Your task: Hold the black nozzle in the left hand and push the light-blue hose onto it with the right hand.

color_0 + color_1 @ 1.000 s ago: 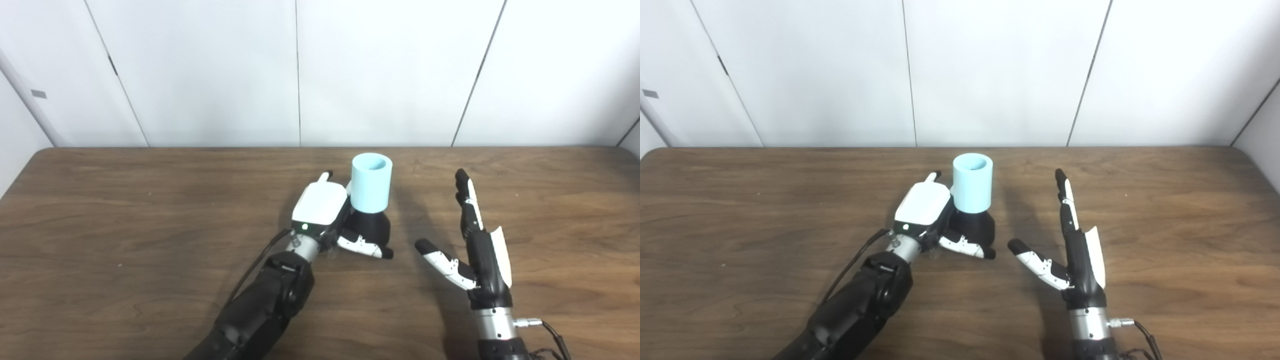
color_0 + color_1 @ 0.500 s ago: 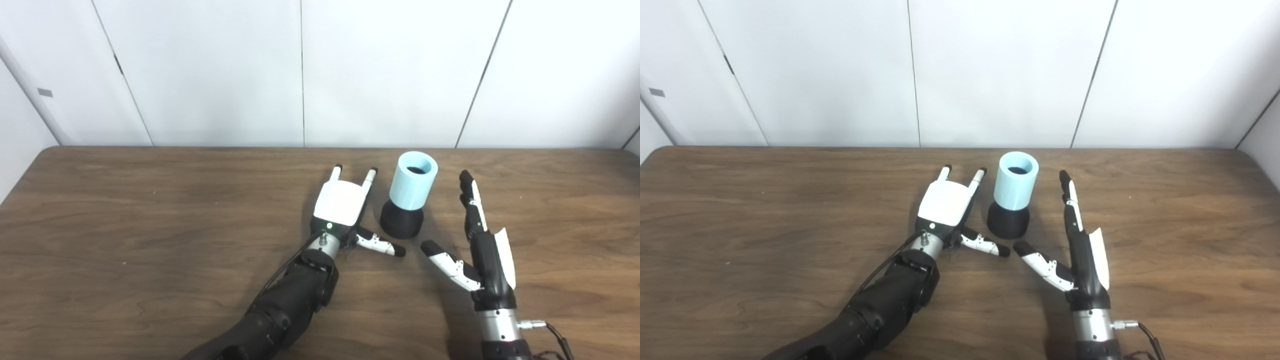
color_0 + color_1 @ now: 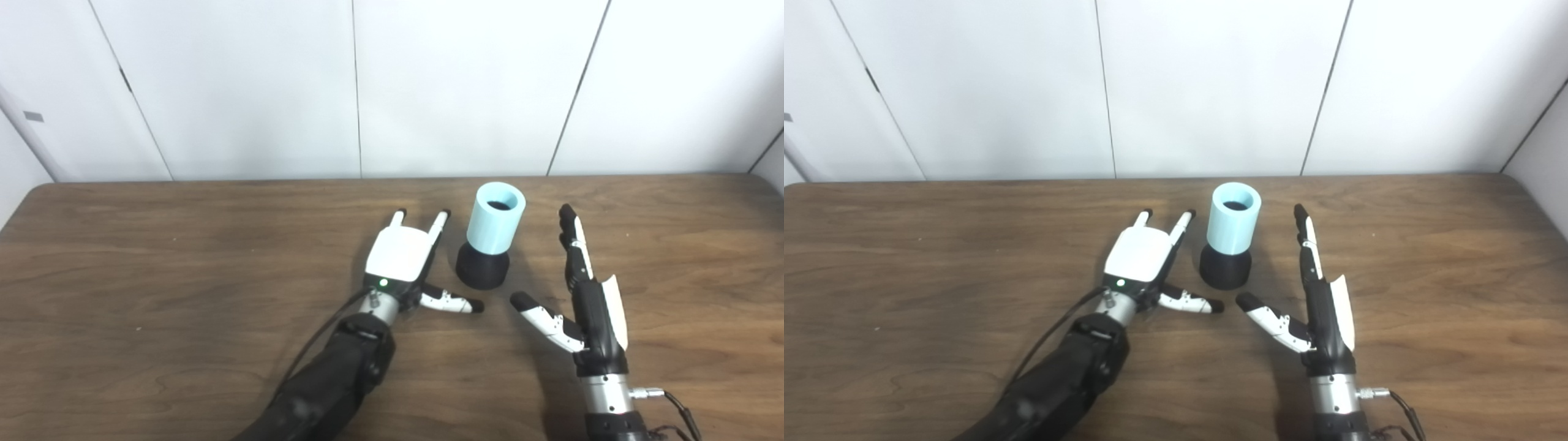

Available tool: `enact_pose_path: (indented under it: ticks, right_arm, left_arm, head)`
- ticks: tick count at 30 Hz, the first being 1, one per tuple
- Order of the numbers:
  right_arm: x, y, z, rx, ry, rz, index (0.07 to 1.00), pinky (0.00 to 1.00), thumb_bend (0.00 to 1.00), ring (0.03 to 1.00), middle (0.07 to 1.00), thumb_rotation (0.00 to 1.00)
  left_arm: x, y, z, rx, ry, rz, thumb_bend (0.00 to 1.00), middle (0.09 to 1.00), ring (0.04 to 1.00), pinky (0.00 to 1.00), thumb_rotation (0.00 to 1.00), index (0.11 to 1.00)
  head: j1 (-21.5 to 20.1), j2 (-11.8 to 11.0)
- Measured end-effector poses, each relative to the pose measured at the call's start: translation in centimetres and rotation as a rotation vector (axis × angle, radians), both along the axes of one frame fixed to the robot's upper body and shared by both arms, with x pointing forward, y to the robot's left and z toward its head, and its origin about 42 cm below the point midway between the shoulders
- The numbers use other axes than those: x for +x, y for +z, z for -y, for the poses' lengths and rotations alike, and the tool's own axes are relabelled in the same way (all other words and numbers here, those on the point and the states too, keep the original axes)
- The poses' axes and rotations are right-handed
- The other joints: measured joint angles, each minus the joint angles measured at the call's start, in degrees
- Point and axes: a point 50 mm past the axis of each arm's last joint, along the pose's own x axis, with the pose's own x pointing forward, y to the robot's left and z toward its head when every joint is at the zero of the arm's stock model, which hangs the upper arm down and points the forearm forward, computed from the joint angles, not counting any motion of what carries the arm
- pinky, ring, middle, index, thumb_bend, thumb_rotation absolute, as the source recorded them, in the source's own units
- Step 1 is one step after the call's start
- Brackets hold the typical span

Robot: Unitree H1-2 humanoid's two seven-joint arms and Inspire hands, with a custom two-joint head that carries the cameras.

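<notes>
No legible text or labels anywhere

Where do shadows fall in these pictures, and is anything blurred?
Left eye view: the right hand casts a soft shadow on the table to its left; right eye view: the light-blue hose and black nozzle look sharp, without glare.

The light over my table [image 3: 184,245] is bright, even and soft, with no glare. My right hand [image 3: 585,294] and the hose [image 3: 495,225] throw faint shadows leftward. Both views look slightly soft, grainy and bowed at the edges.
</notes>
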Motion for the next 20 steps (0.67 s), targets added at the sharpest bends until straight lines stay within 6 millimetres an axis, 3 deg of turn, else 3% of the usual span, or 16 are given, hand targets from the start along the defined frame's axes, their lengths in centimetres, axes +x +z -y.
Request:
enact_pose_path:
  ticks: [1, 2, 4, 6, 7, 9, 12, 18, 20]
  right_arm:
    - [0.0, 0.0, 0.0, 0.001, 0.0, 0.001, 1.0, 1.0, 0.62, 1.0, 1.0, 0.68]
    - [0.0, 0.0, 0.0, 0.001, 0.0, 0.001, 1.0, 1.0, 0.63, 1.0, 1.0, 0.69]
    - [0.1, 0.1, -0.1, -0.001, -0.001, 0.004, 1.0, 1.0, 0.63, 1.0, 1.0, 0.71]
    - [0.1, 0.1, 0.1, -0.006, -0.012, 0.006, 1.0, 1.0, 0.64, 1.0, 1.0, 0.72]
    - [0.0, 0.0, 0.5, -0.009, -0.025, 0.003, 1.0, 1.0, 0.65, 1.0, 1.0, 0.7]
    - [-0.1, -0.2, 1.1, -0.02, -0.033, -0.005, 1.0, 1.0, 0.65, 1.0, 1.0, 0.68]
    - [0.1, -0.3, 1.2, -0.033, -0.03, -0.005, 1.0, 1.0, 0.63, 1.0, 1.0, 0.69]
    - [0.2, -0.1, 0.7, -0.02, -0.029, 0.006, 1.0, 0.99, 0.63, 1.0, 1.0, 0.7]
    - [0.3, 0.0, 0.7, -0.019, -0.03, 0.009, 1.0, 0.98, 0.62, 1.0, 1.0, 0.7]
  left_arm:
    - [-0.7, 0.4, -1.2, -0.02, -0.001, -0.028, 1.0, 1.0, 1.0, 1.0, 0.56, 1.0]
    - [-1.6, 0.8, -2.7, -0.038, 0.003, -0.053, 1.0, 1.0, 1.0, 1.0, 0.67, 1.0]
    - [-4.3, 1.7, -7.2, -0.102, 0.039, -0.13, 0.96, 0.997, 1.0, 0.99, 0.78, 1.0]
    - [-7.9, 2.1, -12.4, -0.146, 0.092, -0.178, 0.84, 0.994, 0.998, 0.98, 0.86, 1.0]
    - [-9.1, 2.6, -13.8, -0.167, 0.112, -0.17, 0.78, 0.997, 0.999, 0.99, 0.88, 1.0]
    - [-11.1, 2.9, -15.0, -0.211, 0.149, -0.148, 0.71, 1.0, 1.0, 1.0, 0.85, 1.0]
    - [-13.2, 2.7, -14.9, -0.287, 0.208, -0.1, 0.65, 1.0, 1.0, 1.0, 0.8, 1.0]
    - [-15.7, 2.2, -16.2, -0.347, 0.273, -0.05, 0.59, 1.0, 1.0, 1.0, 0.78, 1.0]
    - [-16.5, 2.0, -16.7, -0.41, 0.293, -0.048, 0.54, 1.0, 1.0, 0.98, 0.81, 1.0]
  head:
    - [0.0, 0.0]
    - [0.09, 0.0]
    - [0.0, -0.18]
    - [-0.09, -0.26]
    - [-0.09, -0.26]
    - [0.0, -0.35]
    - [0.0, -0.35]
    - [0.17, -0.44]
    - [0.44, -0.53]
